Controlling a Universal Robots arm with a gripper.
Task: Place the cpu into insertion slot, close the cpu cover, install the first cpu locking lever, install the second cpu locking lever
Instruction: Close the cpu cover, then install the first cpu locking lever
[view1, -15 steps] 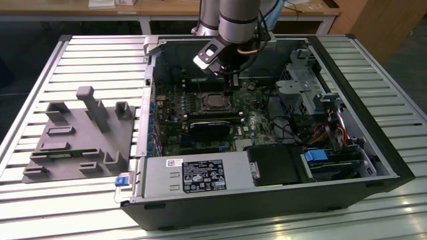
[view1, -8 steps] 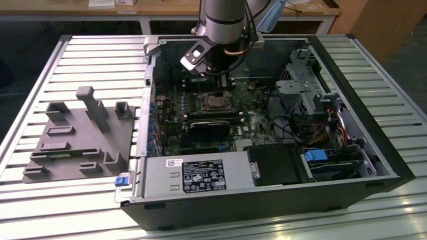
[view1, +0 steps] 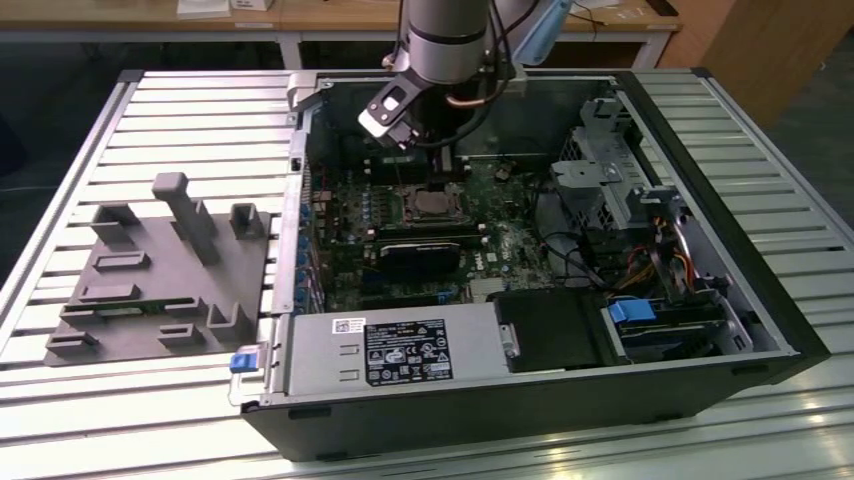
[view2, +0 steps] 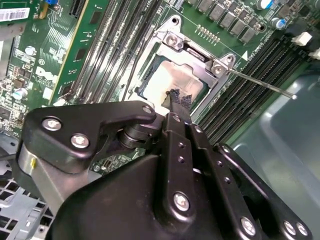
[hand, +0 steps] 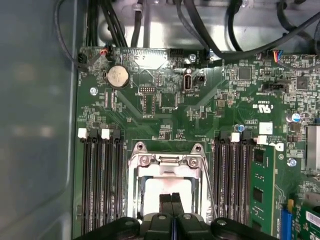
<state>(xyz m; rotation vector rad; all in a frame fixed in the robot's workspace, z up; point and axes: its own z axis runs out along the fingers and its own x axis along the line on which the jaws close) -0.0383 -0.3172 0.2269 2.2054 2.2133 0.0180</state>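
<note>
The cpu (view2: 170, 80) lies with its silver-grey top up in the insertion slot (view1: 434, 203) of the green motherboard; it also shows as the cpu (hand: 157, 187). The cpu cover (hand: 167, 161) looks folded down around it, its window framing the chip, and shows again as the cpu cover (view2: 197, 52). A thin locking lever (view2: 260, 82) sticks out sideways from a socket corner over the memory slots. My gripper (hand: 171, 200) hangs just above the chip, fingers pressed together with nothing seen between them. It appears too as the gripper (view2: 176, 100) and the gripper (view1: 407, 140).
Long memory slots (hand: 102, 175) flank the socket on both sides. A green memory module (view1: 420, 260) sits just in front of it, then the power supply (view1: 387, 350). Drive cage and cables (view1: 607, 185) fill the case's right. A grey fixture (view1: 154, 270) stands on the slatted table.
</note>
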